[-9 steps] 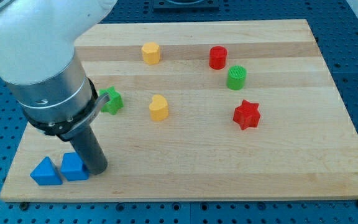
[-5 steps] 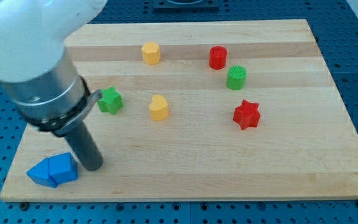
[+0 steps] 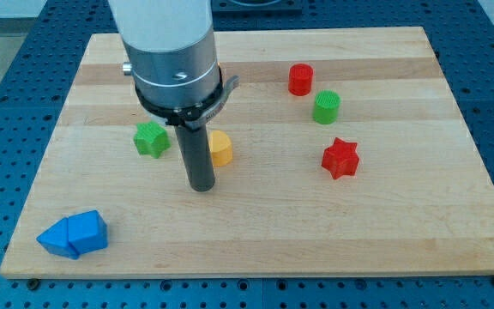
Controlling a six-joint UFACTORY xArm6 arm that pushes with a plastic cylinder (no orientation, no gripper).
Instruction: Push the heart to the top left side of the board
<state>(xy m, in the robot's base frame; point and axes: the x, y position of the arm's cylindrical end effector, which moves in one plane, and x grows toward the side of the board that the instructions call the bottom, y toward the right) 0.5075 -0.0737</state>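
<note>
The yellow heart (image 3: 220,148) lies near the board's middle, partly hidden behind my rod. My tip (image 3: 201,186) rests on the board just below and to the left of the heart, close to it; I cannot tell whether they touch. A green star (image 3: 151,138) lies to the left of the rod. The arm's body covers the spot at the upper middle where a second yellow block stood earlier; that block does not show.
A red cylinder (image 3: 300,79) and a green cylinder (image 3: 326,107) lie at the upper right. A red star (image 3: 340,158) lies at the right. Two blue blocks (image 3: 73,235) lie pressed together at the bottom left corner of the wooden board (image 3: 401,223).
My tip has moved from the bottom left, beside the blue blocks, right and up to just below the heart. The blue blocks were pushed together and shifted left. The arm now hides the upper yellow block.
</note>
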